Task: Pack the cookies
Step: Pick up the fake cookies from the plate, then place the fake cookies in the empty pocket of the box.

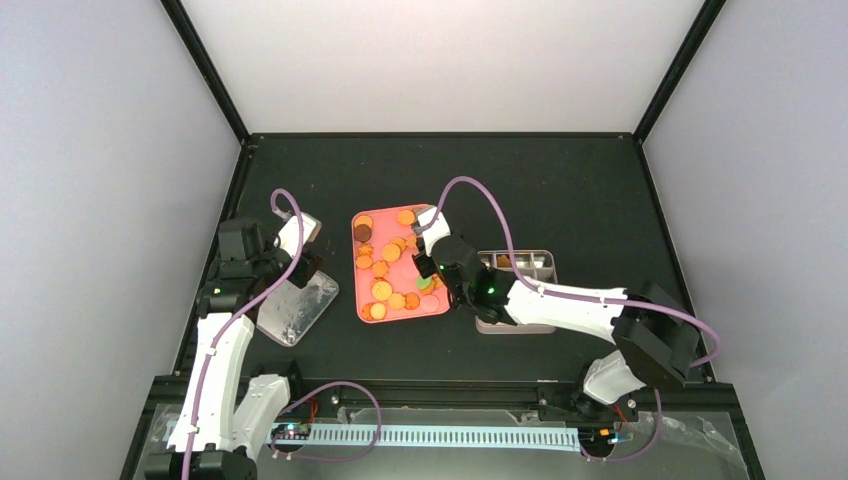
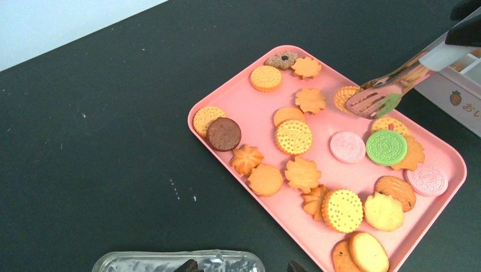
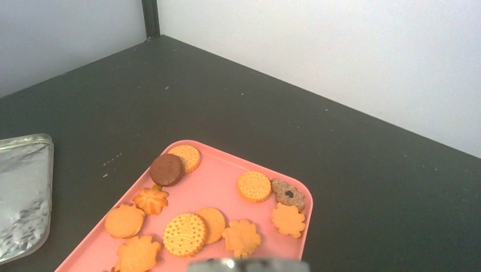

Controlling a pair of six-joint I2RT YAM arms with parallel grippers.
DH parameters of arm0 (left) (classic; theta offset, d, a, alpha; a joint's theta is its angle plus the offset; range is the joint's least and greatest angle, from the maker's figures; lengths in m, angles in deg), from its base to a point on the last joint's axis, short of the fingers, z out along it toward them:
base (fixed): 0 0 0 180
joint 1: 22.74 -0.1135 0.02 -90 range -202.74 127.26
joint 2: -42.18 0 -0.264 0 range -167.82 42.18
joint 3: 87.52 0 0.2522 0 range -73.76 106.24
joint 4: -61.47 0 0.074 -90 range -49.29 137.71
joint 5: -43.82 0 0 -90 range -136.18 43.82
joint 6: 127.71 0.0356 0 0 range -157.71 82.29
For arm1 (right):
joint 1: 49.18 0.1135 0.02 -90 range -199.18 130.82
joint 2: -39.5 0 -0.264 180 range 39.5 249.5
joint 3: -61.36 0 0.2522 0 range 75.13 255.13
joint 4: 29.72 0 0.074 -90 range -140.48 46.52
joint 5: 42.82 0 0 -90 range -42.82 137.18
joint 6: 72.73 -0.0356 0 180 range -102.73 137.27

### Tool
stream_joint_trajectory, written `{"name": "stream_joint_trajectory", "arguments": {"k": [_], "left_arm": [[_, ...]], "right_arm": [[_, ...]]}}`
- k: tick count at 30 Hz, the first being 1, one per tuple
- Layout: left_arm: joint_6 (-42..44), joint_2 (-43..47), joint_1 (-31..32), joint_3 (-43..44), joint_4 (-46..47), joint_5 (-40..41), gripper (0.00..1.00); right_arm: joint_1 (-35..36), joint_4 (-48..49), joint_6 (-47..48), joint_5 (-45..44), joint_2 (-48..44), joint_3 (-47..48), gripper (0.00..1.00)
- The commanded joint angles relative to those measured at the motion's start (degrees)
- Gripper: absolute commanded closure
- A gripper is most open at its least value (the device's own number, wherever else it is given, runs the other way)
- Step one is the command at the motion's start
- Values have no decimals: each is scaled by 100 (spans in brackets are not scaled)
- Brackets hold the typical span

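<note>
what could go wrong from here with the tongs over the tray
The tongs in the right hand seem to pinch only the rim of a yellow cookie, so it could slip out on lifting. The tips also hang close to the green cookie and pink cookie; a low sweep toward the white box might knock them off the pink tray.

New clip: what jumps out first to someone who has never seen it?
A bright pink tray in the middle of the black table, strewn with mostly orange cookies and one vivid green cookie. Metal tongs, gripped by the right gripper, reach over the tray near that green cookie.
</note>
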Motion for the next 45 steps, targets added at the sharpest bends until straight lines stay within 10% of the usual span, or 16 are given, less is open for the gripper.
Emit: {"name": "stream_joint_trajectory", "arguments": {"k": [1, 45], "left_arm": [[80, 6, -37, 54, 123, -157, 60], [126, 24, -36, 125, 263, -383, 60]], "right_arm": [[-9, 212, 165, -335, -318, 36, 99], [-86, -1911, -220, -1436, -4213, -1417, 99]]}}
